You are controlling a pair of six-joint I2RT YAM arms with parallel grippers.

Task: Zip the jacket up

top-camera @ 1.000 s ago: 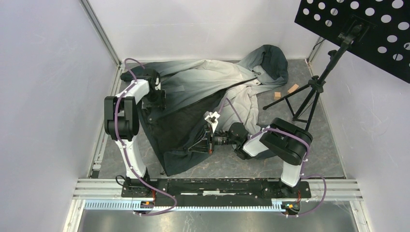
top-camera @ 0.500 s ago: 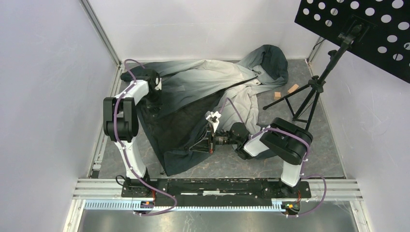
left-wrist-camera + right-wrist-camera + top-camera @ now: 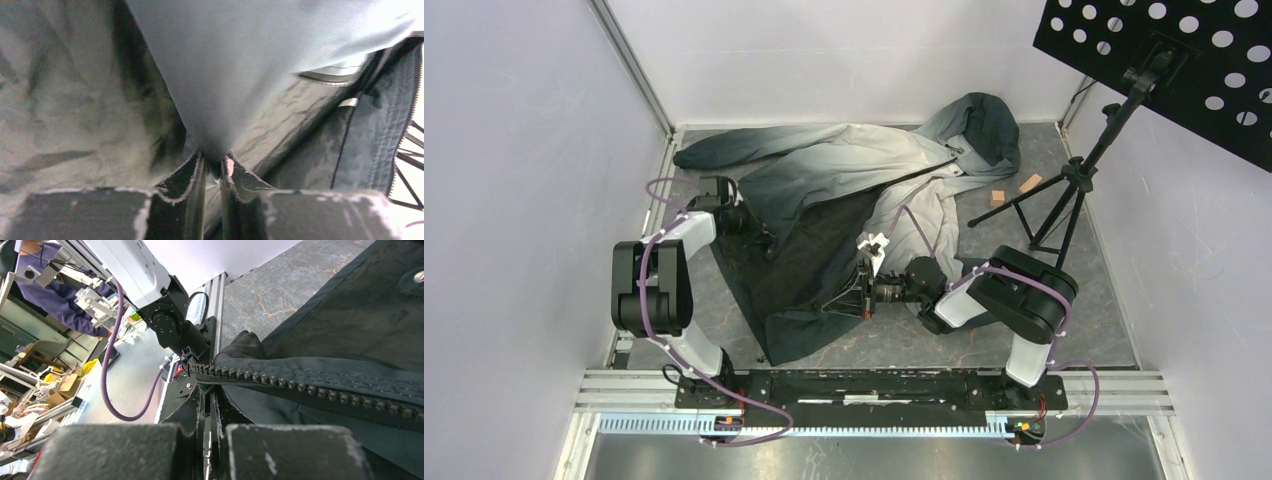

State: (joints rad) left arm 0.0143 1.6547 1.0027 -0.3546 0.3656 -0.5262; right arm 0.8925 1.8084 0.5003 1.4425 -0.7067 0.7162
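The jacket lies spread on the table, pale grey at the hood end and dark teal at the hem, open with its dark lining showing. My left gripper is shut on a fold of the jacket's left front panel near the hem side. My right gripper is shut on the jacket's zipper edge, and the dark zipper teeth run off to the right just above its fingertips. The hood rests at the far right.
A black tripod stand with a perforated black panel stands at the right. Two small wooden blocks lie beside the hood. White walls enclose the table on three sides. A metal rail runs along the near edge.
My left gripper has moved slightly toward the near right, pulling the jacket's left panel with it. My right gripper holds the zipper edge and has shifted slightly.
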